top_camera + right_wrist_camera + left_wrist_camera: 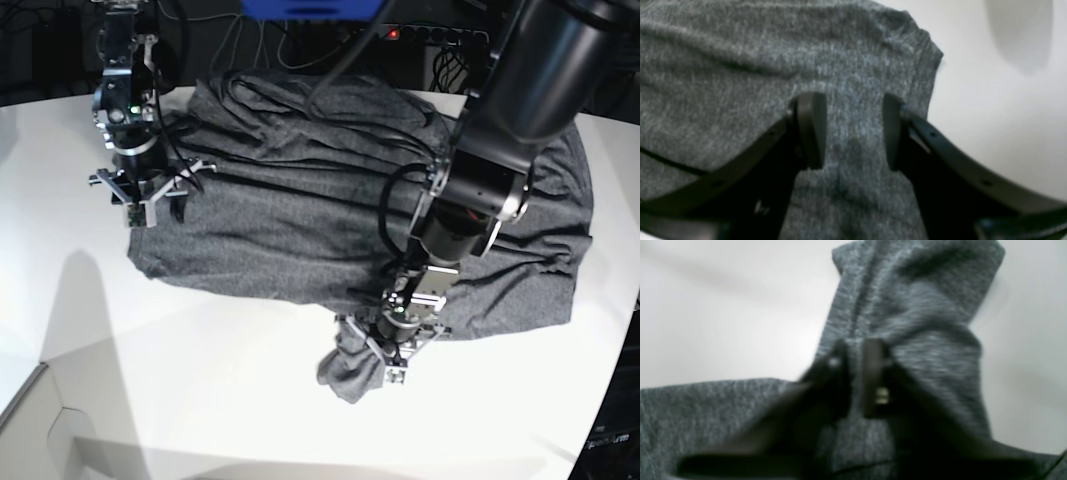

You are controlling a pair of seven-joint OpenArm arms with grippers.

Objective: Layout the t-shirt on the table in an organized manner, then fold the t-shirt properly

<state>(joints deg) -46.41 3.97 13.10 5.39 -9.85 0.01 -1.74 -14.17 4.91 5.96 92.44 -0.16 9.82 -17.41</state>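
On the white table (200, 400) the grey t-shirt (330, 200) lay spread and rumpled. The left gripper (857, 373) was clamped on a bunched sleeve at the shirt's near edge, while the right gripper (853, 130) stood with its fingers apart over the fabric at the shirt's other end.

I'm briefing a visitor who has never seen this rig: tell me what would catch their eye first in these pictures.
First, the dark grey t-shirt, spread rumpled across the far side of the white table. Next, the left gripper at the shirt's near edge, shut on a bunched sleeve end that pokes out onto bare table. Last, the right gripper, open over the shirt's corner at the base view's left.
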